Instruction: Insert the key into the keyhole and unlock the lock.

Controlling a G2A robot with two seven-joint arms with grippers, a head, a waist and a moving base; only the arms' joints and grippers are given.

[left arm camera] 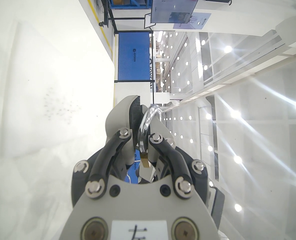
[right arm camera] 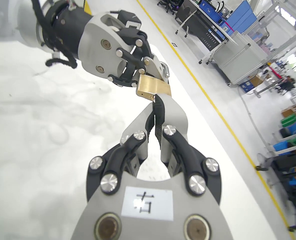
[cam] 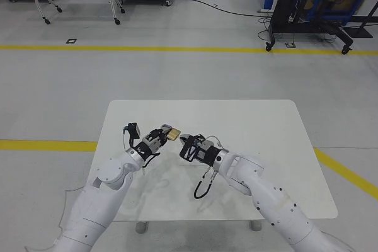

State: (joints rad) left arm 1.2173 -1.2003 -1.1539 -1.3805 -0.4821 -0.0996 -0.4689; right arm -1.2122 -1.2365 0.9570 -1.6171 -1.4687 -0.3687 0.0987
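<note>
Two grips: left jaws clamp the padlock (right arm camera: 154, 87), right jaws pinch the key (right arm camera: 152, 98) against its base. Judged at insertion; next, the right jaws open.

The key (right arm camera: 151, 97) is almost wholly hidden between the pressed-together pads of the right tool (right arm camera: 155, 102). Only a small metal bit shows at their tips, against the lock (right arm camera: 154, 88). The keyhole is covered, so whether the key sits in it cannot be told. The left tool (right arm camera: 154, 72) hides most of the shackle (right arm camera: 165, 70) it grips. In the left wrist view its fingers cover the lock's body but for a brass sliver. From above, the key is too small to make out.
</note>
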